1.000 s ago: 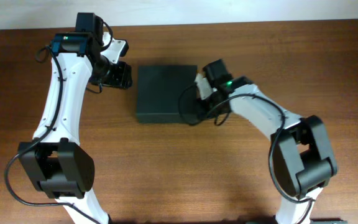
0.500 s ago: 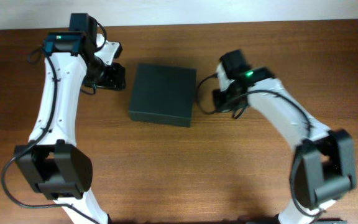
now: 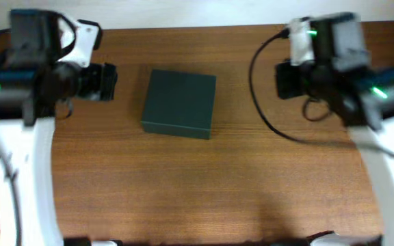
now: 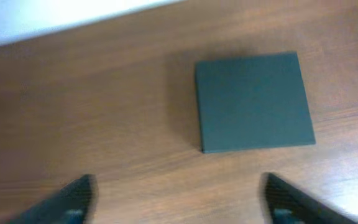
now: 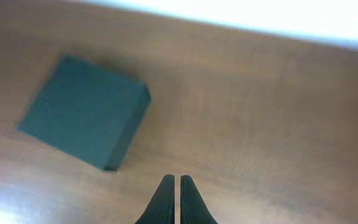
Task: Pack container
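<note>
Sitting shut on brown wood table (image 3: 183, 178), container (image 3: 180, 104); pale wall (image 3: 183, 10) behind; left fingers (image 4: 73, 199) spread, right fingers (image 5: 165, 202) pinched.

The container (image 3: 179, 104), ahead of the left gripper (image 4: 179, 183), looks like matt dark green-black card, smooth and without sheen. The table (image 3: 183, 184) under both grippers is brown wood grain with a soft gloss, catching glare left of the right gripper (image 5: 176, 180). Both grippers' fingers look like dull black plastic; the arm shells (image 3: 12, 178) are smooth white plastic.
</note>
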### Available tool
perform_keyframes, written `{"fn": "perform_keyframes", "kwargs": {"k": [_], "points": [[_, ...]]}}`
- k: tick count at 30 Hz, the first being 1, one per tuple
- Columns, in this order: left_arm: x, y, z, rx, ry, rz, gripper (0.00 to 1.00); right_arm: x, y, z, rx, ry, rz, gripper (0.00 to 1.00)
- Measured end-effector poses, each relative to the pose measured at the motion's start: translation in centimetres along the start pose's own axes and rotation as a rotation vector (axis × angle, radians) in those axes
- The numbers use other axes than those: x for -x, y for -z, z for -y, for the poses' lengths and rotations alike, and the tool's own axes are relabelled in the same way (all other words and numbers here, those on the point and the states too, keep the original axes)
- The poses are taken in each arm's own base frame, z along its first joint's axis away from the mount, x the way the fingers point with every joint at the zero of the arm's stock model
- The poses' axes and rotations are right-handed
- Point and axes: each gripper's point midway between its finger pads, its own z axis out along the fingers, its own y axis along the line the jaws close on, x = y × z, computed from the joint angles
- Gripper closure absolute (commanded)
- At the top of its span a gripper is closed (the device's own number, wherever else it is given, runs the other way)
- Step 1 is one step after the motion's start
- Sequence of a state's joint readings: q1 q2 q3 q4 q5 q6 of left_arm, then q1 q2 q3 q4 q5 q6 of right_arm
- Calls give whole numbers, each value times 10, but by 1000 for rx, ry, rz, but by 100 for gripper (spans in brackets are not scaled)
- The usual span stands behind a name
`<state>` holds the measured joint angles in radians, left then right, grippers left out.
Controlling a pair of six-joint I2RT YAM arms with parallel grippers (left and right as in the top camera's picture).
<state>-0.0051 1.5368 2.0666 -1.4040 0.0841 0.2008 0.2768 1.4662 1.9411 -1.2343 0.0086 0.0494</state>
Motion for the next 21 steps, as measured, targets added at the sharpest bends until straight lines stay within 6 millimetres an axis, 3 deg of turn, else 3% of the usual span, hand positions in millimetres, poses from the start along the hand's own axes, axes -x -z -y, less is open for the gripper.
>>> {"fn": "perform_keyframes", "kwargs": {"k": [5,6,11,12,15,16,17,21], "points": [[-2,54,-1,59,-9,119,1,13,101,8,-34,-2,247,96],[-4,64,0,66,-10,139,1,9,126,10,-41,-4,298,96],[-22,98,5,80,-12,171,1,-23,194,18,-69,-11,394,96],[-27,102,6,79,-12,165,1,-35,203,21,-81,-14,394,91],[-41,103,9,70,-9,121,1,-60,220,28,-117,-20,379,43],[-44,103,10,68,-8,106,1,-64,222,29,-124,-20,375,37],[-48,101,10,64,-6,87,1,-68,224,31,-132,-19,373,1],[-52,95,10,60,-4,52,1,-71,229,34,-147,-15,383,1]]}}
